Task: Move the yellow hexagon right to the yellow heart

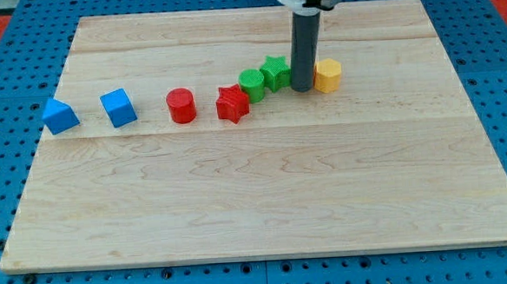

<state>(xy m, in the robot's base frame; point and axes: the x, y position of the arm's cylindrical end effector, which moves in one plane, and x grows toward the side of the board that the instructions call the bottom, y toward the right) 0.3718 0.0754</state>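
Nearest you, the wooden board [266,211] has a wide bare front; all blocks sit in a rough row past its middle. From 9 o'clock to 3 o'clock: blue triangular block [59,115], blue cube [118,107], red cylinder [181,106], red star [232,104], green cylinder [252,83], green star [274,72], then my tip [302,89], then the yellow hexagon [327,75].

Key relation: the hexagon lies at 3 o'clock of my tip, just beside it, touching or nearly so; you can't tell which. The green star sits just as close at 9 o'clock of the tip, so the rod stands wedged between the two.

Tool state: a plain rod, nothing to open or close, holding nothing, upright with its end down on the board.

No yellow heart shows anywhere, so you can't fix the target. Judgement: a push toward 3 o'clock looks right, since the tip is already on the hexagon's 9 o'clock side.
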